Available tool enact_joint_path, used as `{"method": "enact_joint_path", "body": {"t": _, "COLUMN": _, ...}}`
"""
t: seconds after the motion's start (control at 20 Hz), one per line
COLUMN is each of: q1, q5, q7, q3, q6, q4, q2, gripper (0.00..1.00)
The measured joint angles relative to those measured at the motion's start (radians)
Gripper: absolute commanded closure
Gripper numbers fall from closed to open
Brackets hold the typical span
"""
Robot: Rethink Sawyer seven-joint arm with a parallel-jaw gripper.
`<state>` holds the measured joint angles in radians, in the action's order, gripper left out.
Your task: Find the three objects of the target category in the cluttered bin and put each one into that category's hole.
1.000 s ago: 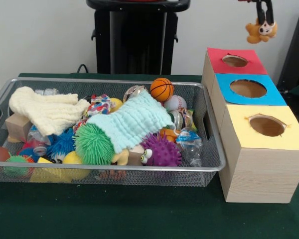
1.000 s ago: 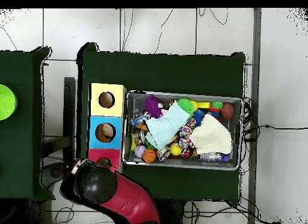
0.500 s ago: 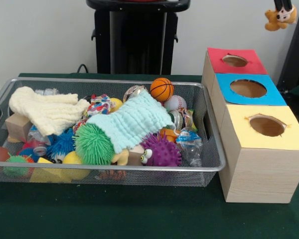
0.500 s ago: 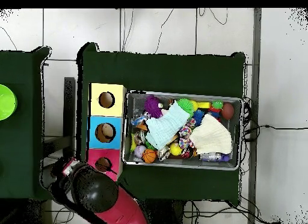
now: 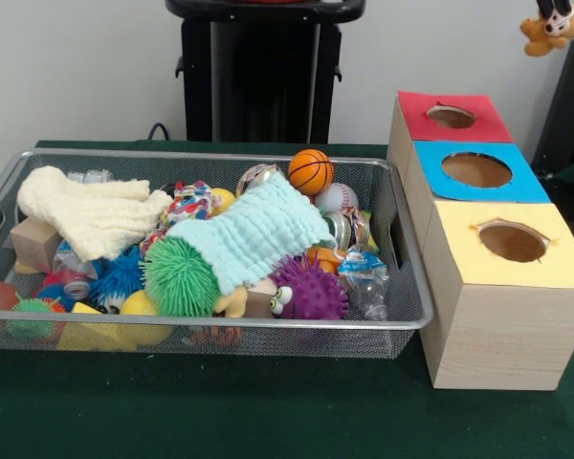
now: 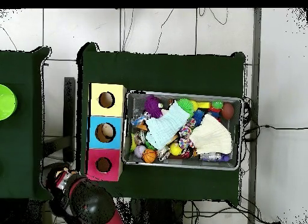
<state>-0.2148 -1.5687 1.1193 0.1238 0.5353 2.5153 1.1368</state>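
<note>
My gripper (image 5: 556,10) shows only its black tips at the top right edge of the front view, shut on a small orange-tan plush animal (image 5: 545,32) that hangs below it. It is high above and to the right of the red-topped hole (image 5: 451,117). In the overhead view the arm (image 6: 81,197) sits at the bottom left, beyond the red hole (image 6: 103,165). The wire mesh bin (image 5: 220,325) holds mixed toys; it also shows in the overhead view (image 6: 183,167). No striped tiger plush shows.
Blue-topped hole (image 5: 476,170) and yellow-topped hole (image 5: 513,242) sit nearer in the same wooden box. In the bin lie a mint knitted cloth (image 5: 253,234), a cream cloth (image 5: 91,212), green (image 5: 179,277) and purple (image 5: 311,290) spiky balls, and a small basketball (image 5: 311,171).
The gripper with the plush has risen and moved right in the front view, away from the red hole. In the overhead view the arm has drawn back to the bottom left.
</note>
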Motion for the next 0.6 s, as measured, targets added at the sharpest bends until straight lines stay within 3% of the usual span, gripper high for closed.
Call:
{"method": "enact_joint_path", "body": {"t": 0.3, "q1": -0.079, "q5": -0.163, "q7": -0.293, "q3": -0.068, "q6": 0.037, "q4": 0.01, "q2": -0.075, "gripper": 1.0}}
{"method": "enact_joint_path", "body": {"t": 0.6, "q1": -0.097, "q5": -0.241, "q7": -0.445, "q3": -0.114, "q6": 0.064, "q4": 0.01, "q2": -0.154, "gripper": 1.0}}
